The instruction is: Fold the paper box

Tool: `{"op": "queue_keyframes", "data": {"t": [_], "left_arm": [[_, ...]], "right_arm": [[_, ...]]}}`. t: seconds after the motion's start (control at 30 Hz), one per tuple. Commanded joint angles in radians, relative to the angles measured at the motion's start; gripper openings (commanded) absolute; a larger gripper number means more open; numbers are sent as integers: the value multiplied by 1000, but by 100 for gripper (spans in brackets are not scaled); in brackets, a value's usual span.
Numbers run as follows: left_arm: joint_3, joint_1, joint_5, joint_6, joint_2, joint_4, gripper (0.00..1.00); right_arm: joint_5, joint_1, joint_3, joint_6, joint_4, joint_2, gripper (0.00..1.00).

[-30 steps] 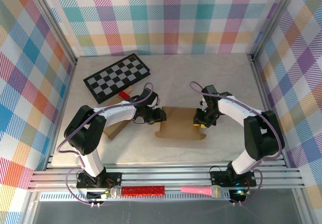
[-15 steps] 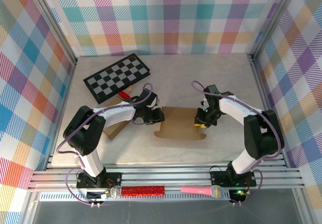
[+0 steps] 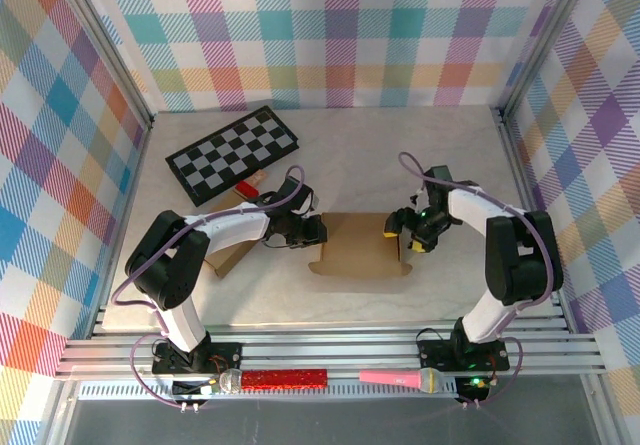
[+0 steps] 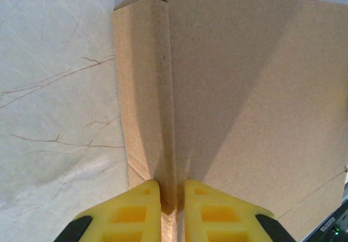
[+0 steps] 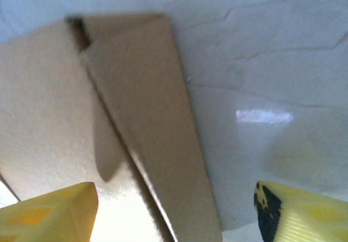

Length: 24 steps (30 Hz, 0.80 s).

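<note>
- Lying in the middle of the pale marbled table [image 3: 400, 155], the flat brown cardboard box [image 3: 360, 245] sits between the two arms.
- Left gripper [image 3: 316, 230]: at the box's left edge. In the left wrist view, the gripper [image 4: 173, 198] is clenched, and its yellow fingers [image 4: 142, 212] pinch a raised crease of the box [image 4: 244, 90] between them.
- Right gripper [image 3: 405, 238]: at the box's right edge, released. In the right wrist view, the gripper [image 5: 174, 215] has its yellow fingers [image 5: 49, 212] spread wide, with a partly raised side flap of the box [image 5: 141, 90] between them. Whether either finger touches it cannot be told.
- Black-and-grey checkerboard [image 3: 232, 153]: at the far left of the table, well apart from the box.
- Red glittery microphone [image 3: 275, 378] and pink microphone [image 3: 400, 377]: on the near rail.
</note>
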Motion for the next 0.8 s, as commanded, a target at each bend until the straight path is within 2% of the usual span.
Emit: {"op": "queue_keyframes", "data": {"t": [0.0,0.2,0.43,0.67,0.77], "left_arm": [[1,-10,-2,16,14,-51,13],[-17,-9,2,-6,14,-27,12],[-107,29,48,-70,-10,119,10],[-193,99,104,-99,-21,199,9],[-203,111,116,-98,-23,209,9]], "right_arm": [[-87,-24,37,-33,30,45,78],[-236,-24,6,-4,137,89,79],[-409,-22,-35,26,251,84,79],[-428,-20,-47,22,253,71,79],[-342,-20,-46,3,204,59,79]]}}
